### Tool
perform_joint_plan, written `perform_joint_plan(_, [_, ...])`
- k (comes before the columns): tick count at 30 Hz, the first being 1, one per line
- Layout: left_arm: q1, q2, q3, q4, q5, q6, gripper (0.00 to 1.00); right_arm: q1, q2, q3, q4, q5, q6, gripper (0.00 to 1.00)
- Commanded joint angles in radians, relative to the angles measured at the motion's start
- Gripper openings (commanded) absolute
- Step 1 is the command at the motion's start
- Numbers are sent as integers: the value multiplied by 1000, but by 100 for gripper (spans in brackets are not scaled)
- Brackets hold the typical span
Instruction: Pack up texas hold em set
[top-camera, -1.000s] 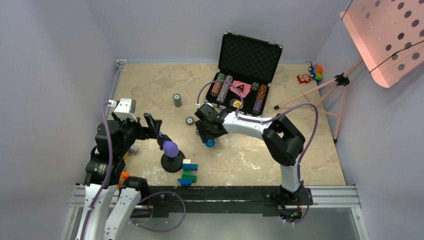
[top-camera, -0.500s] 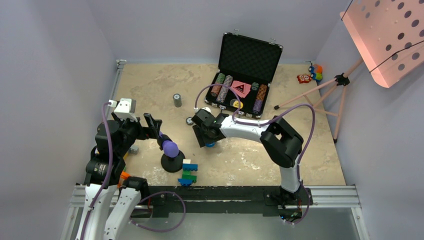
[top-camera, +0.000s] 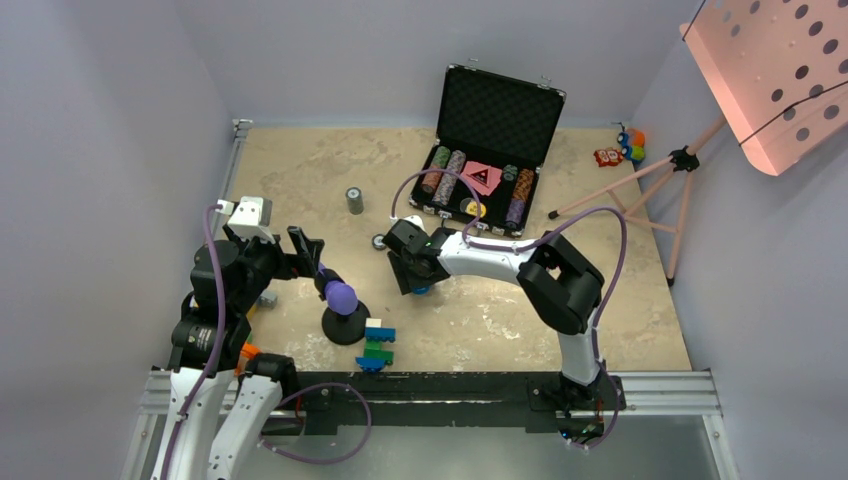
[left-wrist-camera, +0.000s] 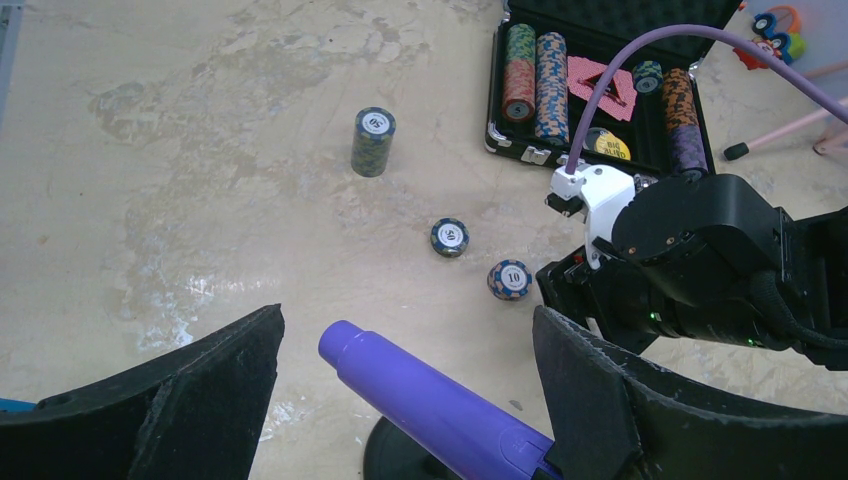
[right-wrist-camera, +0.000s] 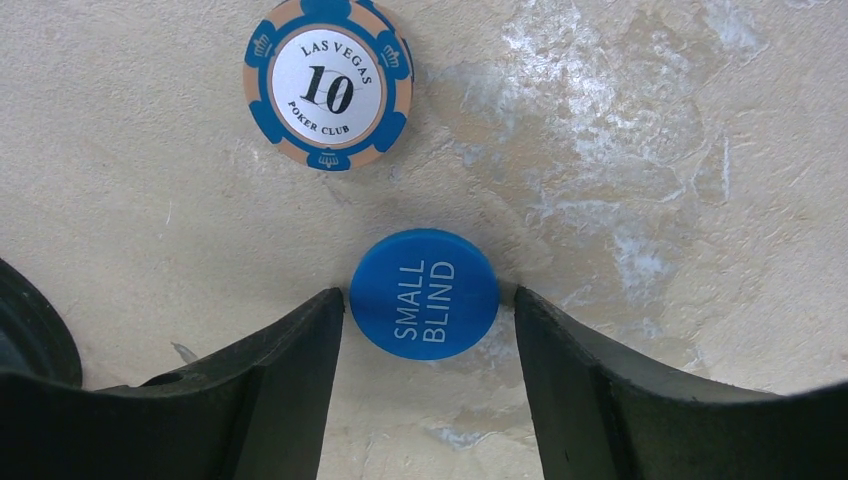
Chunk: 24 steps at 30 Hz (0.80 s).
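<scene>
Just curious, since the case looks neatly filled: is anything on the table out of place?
Yes. A short chip stack, a 50 chip, a 10 chip and a blue Small Blind button lie loose on the table, outside the open case.

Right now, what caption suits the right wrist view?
Right gripper straddles the blue Small Blind button; a 10 chip lies just beyond.

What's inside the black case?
Striped chips, pink cards and a yellow button lie in the black case. The purple cable covers part of the cards; anything under the chips is hidden.
</scene>
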Motion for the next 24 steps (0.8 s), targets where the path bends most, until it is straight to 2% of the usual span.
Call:
perform_joint_plan(1, [-6,-6,-2,20,4,16,98,8,18,21,-34,41,16,65])
perform_joint_plan(18, [-6,-6,-1,20,6,16,98,8,16,24,-48,56,32,45])
perform_joint_plan(24, [-6,-6,-2,20,4,16,98,8,-36,16,-45,47,32,42])
